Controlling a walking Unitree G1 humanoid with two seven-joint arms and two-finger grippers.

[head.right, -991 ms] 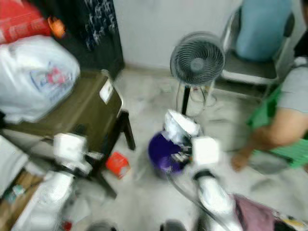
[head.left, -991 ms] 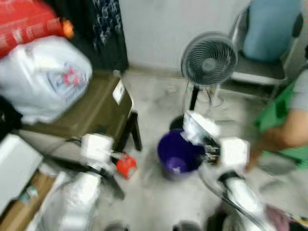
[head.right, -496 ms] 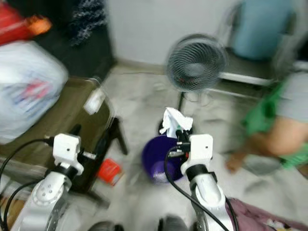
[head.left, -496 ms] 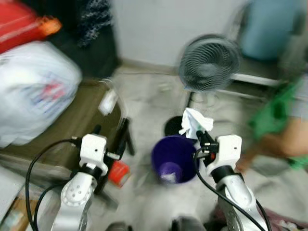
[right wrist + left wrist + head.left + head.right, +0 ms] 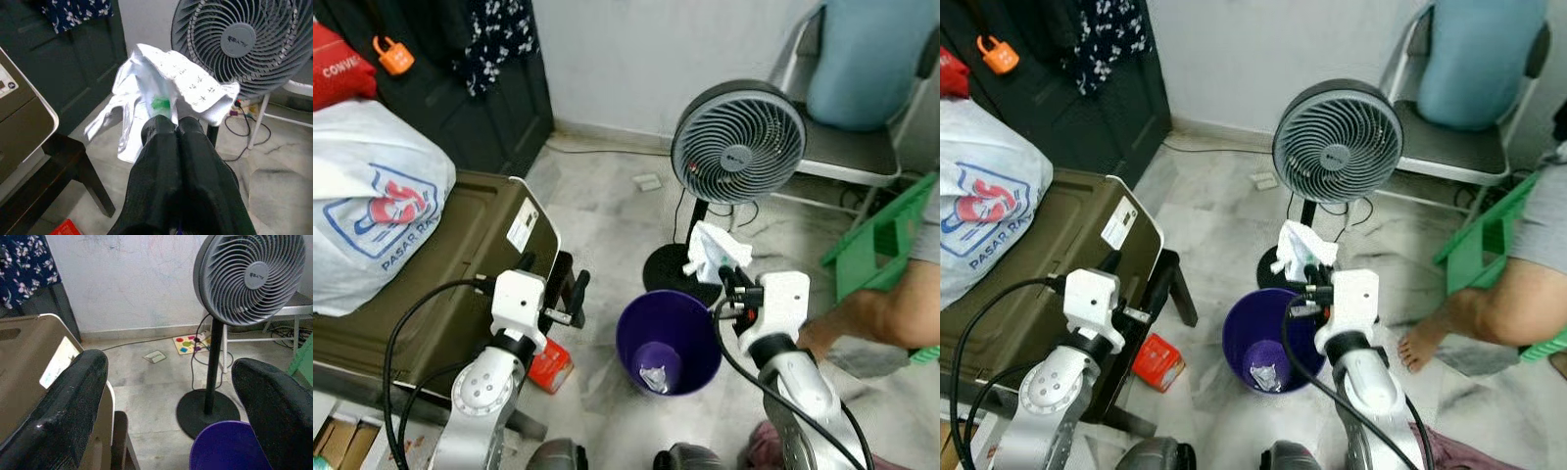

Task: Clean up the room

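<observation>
Two grippers raised before the robot, right gripper (image 5: 171,128) pinched tight on a crumpled white wrapper (image 5: 161,93) above the far rim of a purple bin (image 5: 668,338), left gripper (image 5: 166,396) spread wide and holding nothing near a dark olive case (image 5: 440,264), grey standing fan (image 5: 738,144) behind the bin, red carton (image 5: 548,364) on the floor.

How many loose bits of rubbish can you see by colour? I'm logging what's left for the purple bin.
White: 1, the crumpled wrapper in the right claw.
Red: 1, the small box on the floor.
Silvery: 1, the scrap inside the purple bin.
Pale: 1, the small packet on the floor by the wall.
Total: 4
</observation>
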